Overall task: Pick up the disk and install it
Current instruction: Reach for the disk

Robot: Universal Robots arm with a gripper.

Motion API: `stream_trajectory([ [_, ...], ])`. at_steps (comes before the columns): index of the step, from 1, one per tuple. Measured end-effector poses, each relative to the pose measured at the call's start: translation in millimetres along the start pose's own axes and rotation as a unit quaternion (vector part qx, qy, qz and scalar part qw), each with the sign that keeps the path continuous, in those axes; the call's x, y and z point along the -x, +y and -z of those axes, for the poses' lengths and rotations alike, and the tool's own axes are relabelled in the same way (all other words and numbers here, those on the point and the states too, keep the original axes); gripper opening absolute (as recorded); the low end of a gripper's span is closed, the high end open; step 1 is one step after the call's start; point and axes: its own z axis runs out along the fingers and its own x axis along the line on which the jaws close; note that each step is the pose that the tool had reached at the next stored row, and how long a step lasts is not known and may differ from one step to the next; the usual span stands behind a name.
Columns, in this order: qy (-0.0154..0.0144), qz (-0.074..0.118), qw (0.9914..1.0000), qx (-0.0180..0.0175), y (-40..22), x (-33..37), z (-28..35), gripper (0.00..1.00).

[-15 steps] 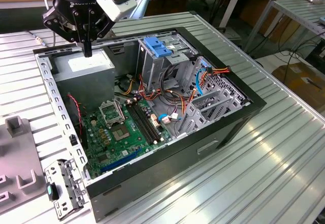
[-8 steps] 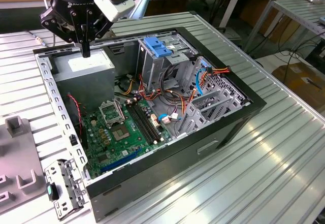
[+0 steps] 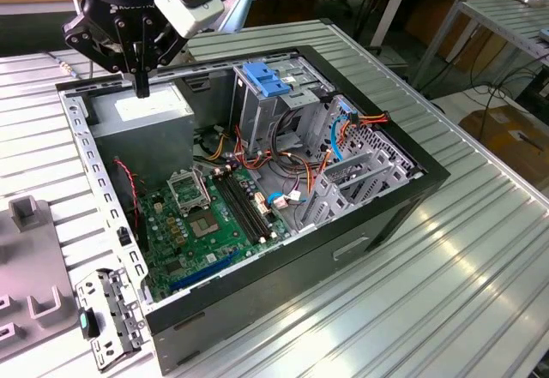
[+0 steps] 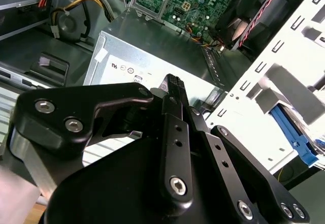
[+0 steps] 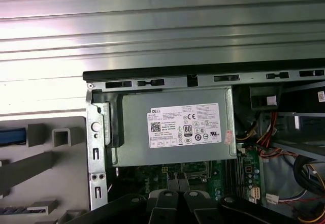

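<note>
Exterior view: an opened black computer case (image 3: 343,249) lies on a ribbed metal worktop (image 3: 446,309). The robot's black hand (image 3: 142,87) points down over the case's far corner on the exterior view's left, above a grey power supply box (image 3: 154,125) with a white sticker. Its fingers look clenched together with nothing between them. Inside the case are a green circuit board (image 3: 197,232) and a tall metal cage (image 3: 257,117) topped by a blue latch (image 3: 270,80). A grey holder (image 3: 30,309) sits on the worktop just outside the case, on the exterior view's left.

Second wrist view: the hand (image 4: 173,84) hangs over the power supply box (image 4: 132,46), fingers pressed shut and empty. Beyond the case wall, a pale holder (image 4: 264,71) carries the disk (image 4: 290,131), seen as a bright blue rail beside a grey block.

First wrist view: the hand (image 5: 175,201) shows as dark finger links near the power supply box (image 5: 172,150). The disk (image 5: 12,135) appears as a blue strip in the holder (image 5: 56,183), outside the case and well apart from the hand.
</note>
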Motion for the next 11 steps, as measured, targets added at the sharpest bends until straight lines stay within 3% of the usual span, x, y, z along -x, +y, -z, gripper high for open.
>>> stream_trajectory([
  [11, 0.0005, 0.000, 1.00000, 0.0000, -0.3, -3.8, 0.0, 0.11],
])
